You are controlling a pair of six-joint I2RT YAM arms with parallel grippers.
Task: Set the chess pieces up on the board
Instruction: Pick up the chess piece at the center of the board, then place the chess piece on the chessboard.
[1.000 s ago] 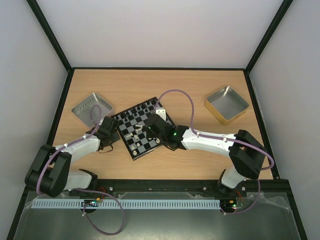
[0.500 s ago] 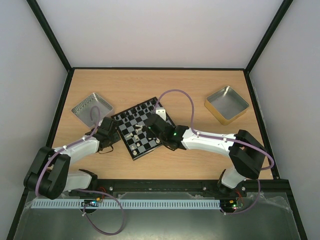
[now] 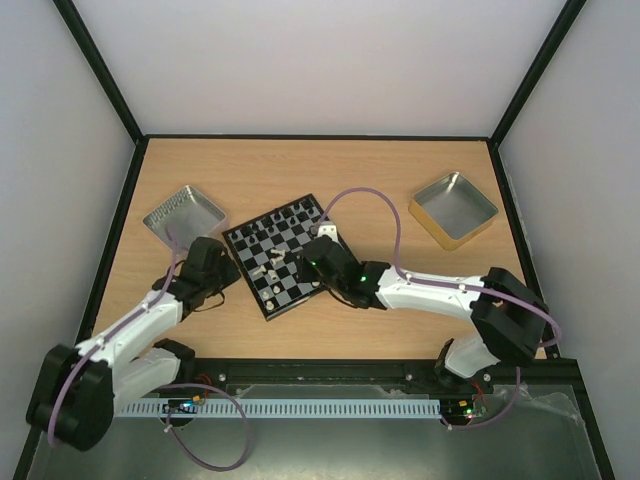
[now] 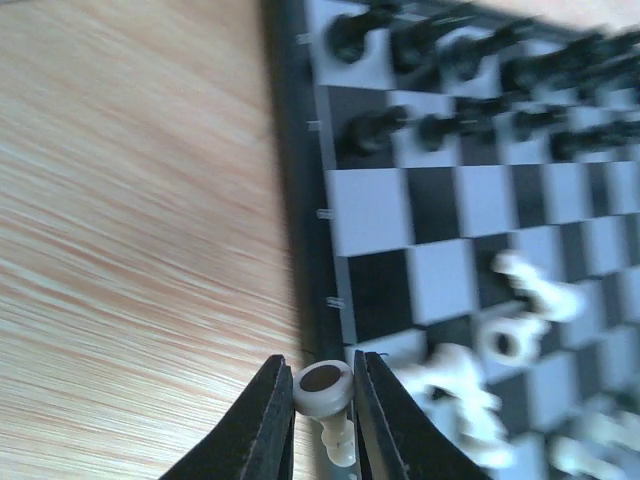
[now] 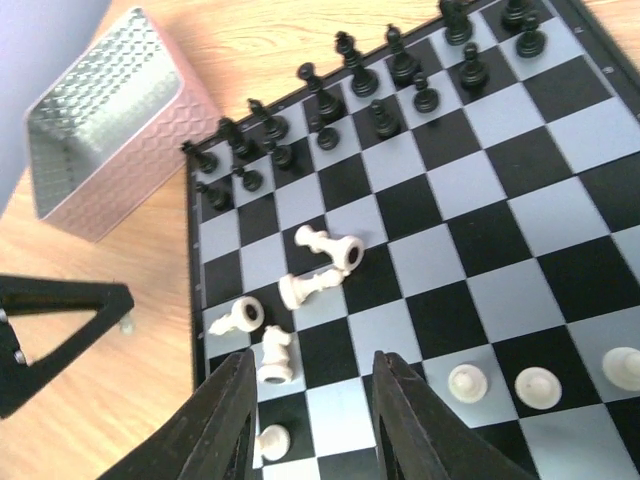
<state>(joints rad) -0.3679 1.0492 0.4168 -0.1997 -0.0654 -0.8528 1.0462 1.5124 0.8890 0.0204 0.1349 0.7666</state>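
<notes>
The left gripper (image 4: 322,405), at the bottom centre of its wrist view, is pinched almost closed on a cream-white piece (image 4: 323,384). The piece is held sideways with its ringed base toward the camera, right at the black border of the board (image 4: 296,200). The right gripper (image 5: 315,420), at the bottom centre of its own view, stands partly open with nothing in it, over the board's near squares. Beyond it, toppled white pieces (image 5: 330,246) lie centre-left, white pawns (image 5: 537,387) stand at lower right, and black pieces (image 5: 401,66) fill two rows along the top. These figures look light, hard and smooth, so they are likely to roll or tip. A pinch across the narrow stem above the base seems safest.
</notes>
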